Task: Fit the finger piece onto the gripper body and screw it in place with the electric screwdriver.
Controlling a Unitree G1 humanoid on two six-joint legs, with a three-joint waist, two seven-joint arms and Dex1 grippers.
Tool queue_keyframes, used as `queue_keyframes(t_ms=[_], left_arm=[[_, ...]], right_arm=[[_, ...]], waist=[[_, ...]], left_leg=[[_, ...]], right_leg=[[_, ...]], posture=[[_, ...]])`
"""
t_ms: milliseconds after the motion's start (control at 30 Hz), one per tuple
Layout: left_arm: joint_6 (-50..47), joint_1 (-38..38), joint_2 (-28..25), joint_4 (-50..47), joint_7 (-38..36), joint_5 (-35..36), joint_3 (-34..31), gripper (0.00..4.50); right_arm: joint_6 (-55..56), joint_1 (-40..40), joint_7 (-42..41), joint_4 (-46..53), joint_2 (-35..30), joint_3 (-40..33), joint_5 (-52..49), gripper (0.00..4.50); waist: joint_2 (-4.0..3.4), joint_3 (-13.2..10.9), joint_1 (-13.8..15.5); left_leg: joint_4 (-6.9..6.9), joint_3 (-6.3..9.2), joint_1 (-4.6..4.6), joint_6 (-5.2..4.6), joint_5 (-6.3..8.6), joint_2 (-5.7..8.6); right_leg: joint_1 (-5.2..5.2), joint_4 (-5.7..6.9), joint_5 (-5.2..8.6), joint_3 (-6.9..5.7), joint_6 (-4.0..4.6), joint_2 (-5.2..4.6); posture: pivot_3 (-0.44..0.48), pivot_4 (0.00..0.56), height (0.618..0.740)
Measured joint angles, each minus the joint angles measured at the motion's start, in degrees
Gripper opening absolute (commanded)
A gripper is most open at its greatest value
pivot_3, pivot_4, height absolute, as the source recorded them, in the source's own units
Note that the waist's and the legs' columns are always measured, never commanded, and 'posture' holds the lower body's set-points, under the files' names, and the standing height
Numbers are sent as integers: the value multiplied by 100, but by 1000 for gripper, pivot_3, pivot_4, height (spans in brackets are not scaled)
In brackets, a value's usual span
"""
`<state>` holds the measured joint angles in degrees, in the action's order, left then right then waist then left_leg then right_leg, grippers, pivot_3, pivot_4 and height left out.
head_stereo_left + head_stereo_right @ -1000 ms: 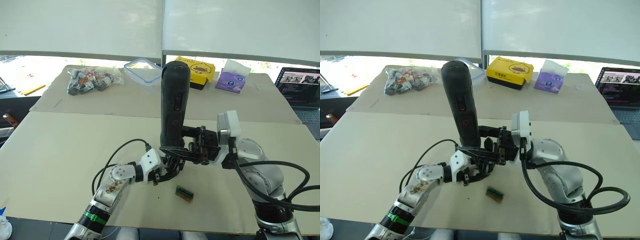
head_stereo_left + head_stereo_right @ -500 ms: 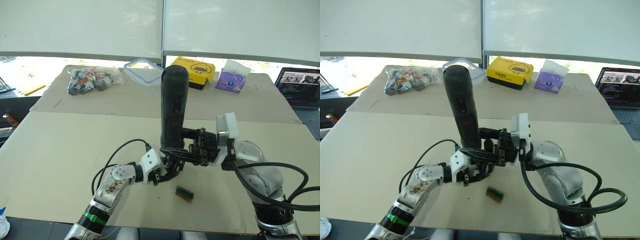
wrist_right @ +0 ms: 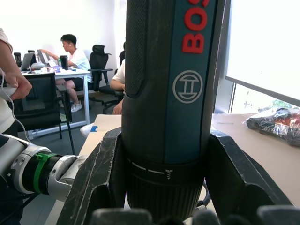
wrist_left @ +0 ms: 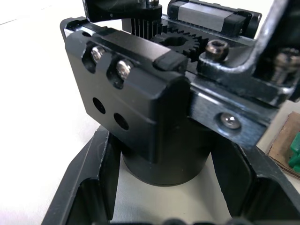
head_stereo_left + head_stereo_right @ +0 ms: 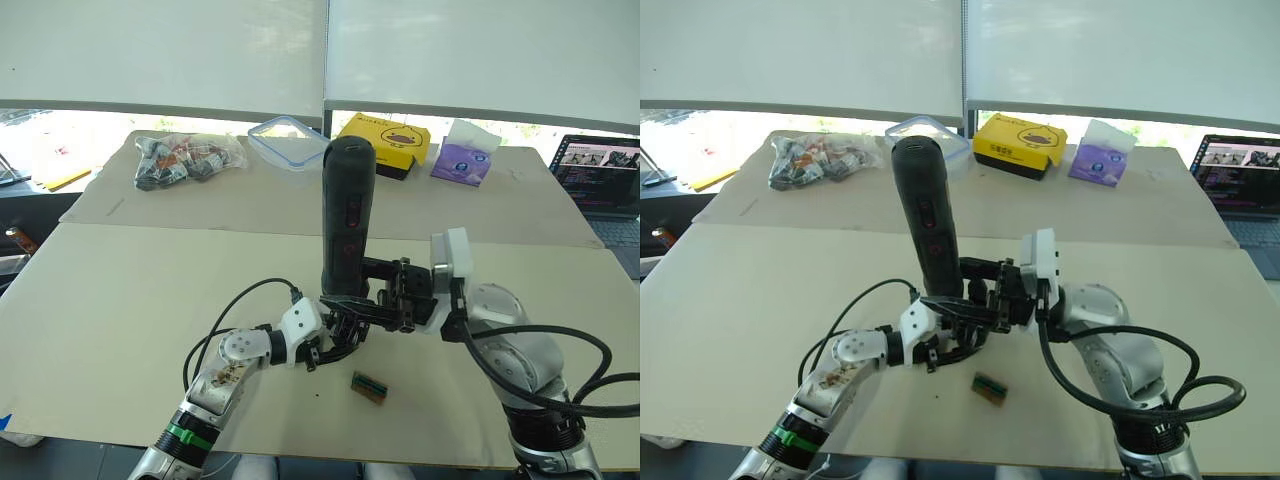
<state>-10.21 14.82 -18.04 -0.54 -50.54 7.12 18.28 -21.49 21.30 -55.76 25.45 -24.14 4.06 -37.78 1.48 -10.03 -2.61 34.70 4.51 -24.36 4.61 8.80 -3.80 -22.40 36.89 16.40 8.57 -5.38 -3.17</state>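
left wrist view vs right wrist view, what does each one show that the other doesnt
Left wrist view alone: the gripper body between the left gripper fingers, with its screws and gear teeth, and a green-and-tan block at the edge.
Right wrist view alone: the electric screwdriver clamped upright in the right gripper, and seated people at desks.
Both: the pale table.

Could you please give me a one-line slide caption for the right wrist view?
Right gripper holds the electric screwdriver upright between its fingers.
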Motion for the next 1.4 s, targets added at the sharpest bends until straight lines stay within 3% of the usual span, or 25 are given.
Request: queue_keyframes(t_ms=[1400], left_arm=[[-126, -6, -21, -91, -5, 1, 2, 2347]], right_arm=[[-417, 92, 181, 1, 53, -153, -523, 1956]], waist=[[0, 0, -2]], left_leg=[[0, 0, 0, 0, 0, 0]], right_leg=[[1, 0, 0, 0, 0, 0]], posture=[[0, 150, 740]])
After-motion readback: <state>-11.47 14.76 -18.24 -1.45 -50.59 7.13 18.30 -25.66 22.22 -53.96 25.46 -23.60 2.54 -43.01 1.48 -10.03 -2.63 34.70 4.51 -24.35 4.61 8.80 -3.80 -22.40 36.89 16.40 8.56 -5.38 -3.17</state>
